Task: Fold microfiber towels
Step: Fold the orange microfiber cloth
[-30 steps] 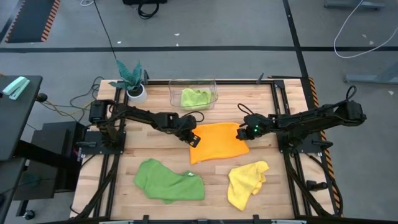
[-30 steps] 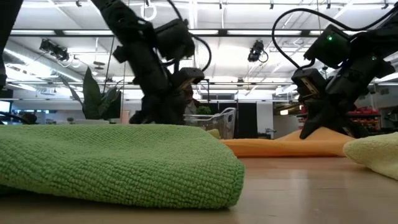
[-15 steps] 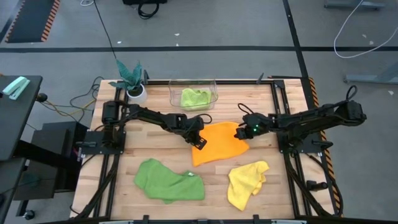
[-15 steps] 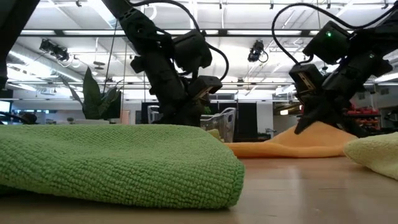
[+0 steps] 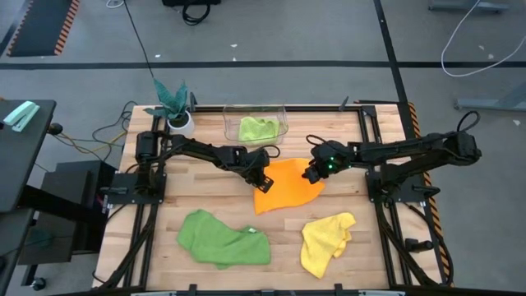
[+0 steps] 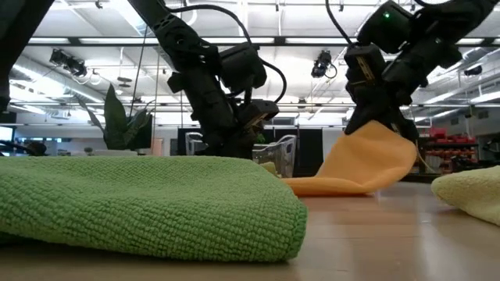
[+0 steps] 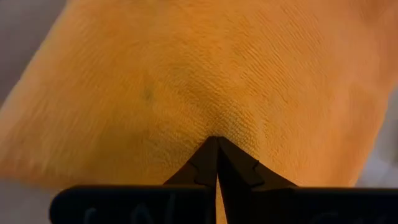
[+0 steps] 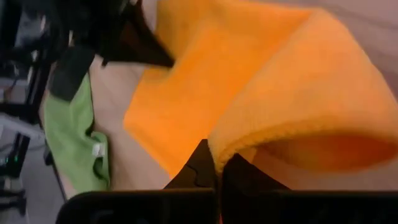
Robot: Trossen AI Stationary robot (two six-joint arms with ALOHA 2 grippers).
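The orange towel (image 5: pixel 288 187) lies at the table's middle, its right part raised and arched over. My left gripper (image 5: pixel 261 178) is shut on its left side, low at the table. My right gripper (image 5: pixel 312 175) is shut on its right edge, held up above the table (image 6: pixel 373 121). The darker green towel (image 5: pixel 223 238) lies bunched at the near left, and the yellow towel (image 5: pixel 325 241) lies crumpled at the near right. The light lime towel (image 5: pixel 257 128) sits inside the clear bin (image 5: pixel 283 115) at the far edge. My left gripper presses on the orange towel (image 7: pixel 214 127) near its left edge with its two shut fingers, the cloth smooth around the fingertips. That part of the towel stays down on the table. My right gripper pinches the orange towel's right edge (image 8: pixel 249 146) between its two fingers. The edge is lifted clear of the table. The cloth curves down from the fingers in a slack arch (image 6: pixel 367 160) to the part that lies on the table.
A teal-leaved plant in a white pot (image 5: pixel 174 105) stands at the far left corner. Bare wood shows between the orange towel and the two near towels. The darker green towel fills the low view's foreground (image 6: pixel 141 203).
My right gripper has gone up and toward the table's left with the orange towel's right edge. That side has lifted off the table and arches over, while the rest stays down. My left gripper has shifted a little toward the right, drawing the towel's left side in.
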